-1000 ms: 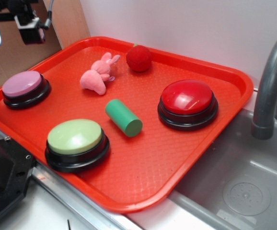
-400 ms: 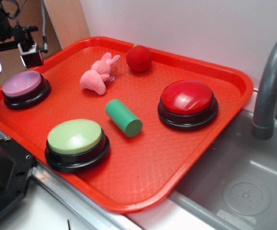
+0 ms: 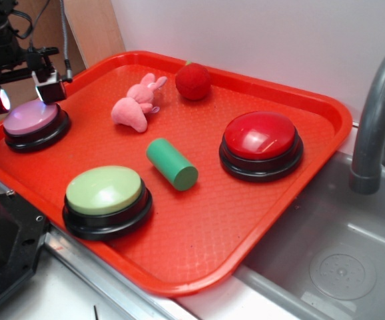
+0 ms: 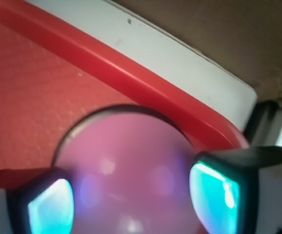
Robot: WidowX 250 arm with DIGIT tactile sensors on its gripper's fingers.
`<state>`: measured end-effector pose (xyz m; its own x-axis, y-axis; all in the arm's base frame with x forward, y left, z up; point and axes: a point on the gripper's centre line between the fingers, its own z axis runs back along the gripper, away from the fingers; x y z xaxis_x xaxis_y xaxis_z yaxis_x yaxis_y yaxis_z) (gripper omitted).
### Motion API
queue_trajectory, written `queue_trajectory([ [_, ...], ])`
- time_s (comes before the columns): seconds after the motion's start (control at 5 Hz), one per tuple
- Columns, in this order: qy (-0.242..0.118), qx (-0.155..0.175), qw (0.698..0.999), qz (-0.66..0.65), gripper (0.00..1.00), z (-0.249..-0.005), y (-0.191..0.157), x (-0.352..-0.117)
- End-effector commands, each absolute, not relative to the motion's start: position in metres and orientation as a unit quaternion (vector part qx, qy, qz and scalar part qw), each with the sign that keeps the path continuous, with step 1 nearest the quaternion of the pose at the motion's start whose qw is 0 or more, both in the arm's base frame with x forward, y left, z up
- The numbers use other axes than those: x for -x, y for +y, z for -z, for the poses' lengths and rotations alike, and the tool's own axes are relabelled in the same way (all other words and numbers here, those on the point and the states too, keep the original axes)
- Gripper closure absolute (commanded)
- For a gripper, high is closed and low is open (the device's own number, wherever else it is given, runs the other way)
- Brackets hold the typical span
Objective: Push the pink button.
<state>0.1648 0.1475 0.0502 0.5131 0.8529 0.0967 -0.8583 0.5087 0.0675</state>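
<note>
A red tray [image 3: 292,173] is lying beside a grey sink [image 3: 326,253] and carrying everything, and the pink button [image 3: 31,117] is sitting at its far left corner, well apart from the red button [image 3: 262,137] and the green button [image 3: 104,189]. The gripper [image 3: 23,93] is hovering just above the pink dome, its fingers standing apart on either side of it, as the wrist view shows with the pink button [image 4: 126,170] filling the gap between them. The approach step looks nearly done; the next move is probably calling for a straight press down, perhaps with the fingers brought together first so that something actually meets the dome.
</note>
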Motion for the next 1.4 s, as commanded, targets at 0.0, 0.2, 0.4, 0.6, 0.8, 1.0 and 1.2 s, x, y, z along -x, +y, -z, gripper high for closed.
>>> queue_trajectory([
  [0.0,-0.008,-0.044,0.885,-0.463,0.0,-0.045,0.145,-0.157],
  [0.2,-0.004,-0.037,0.891,-0.452,0.0,-0.055,0.14,-0.157],
  [0.4,-0.007,-0.037,0.899,-0.436,0.0,-0.066,0.136,-0.157],
  [0.6,-0.009,-0.037,0.9,-0.435,0.0,-0.075,0.134,-0.156],
  [0.8,-0.018,-0.039,0.9,-0.434,0.0,-0.087,0.134,-0.154],
  [1.0,-0.032,-0.05,0.902,-0.428,0.0,-0.104,0.134,-0.154],
  [1.2,-0.034,-0.057,0.902,-0.426,0.0,-0.11,0.134,-0.156],
])
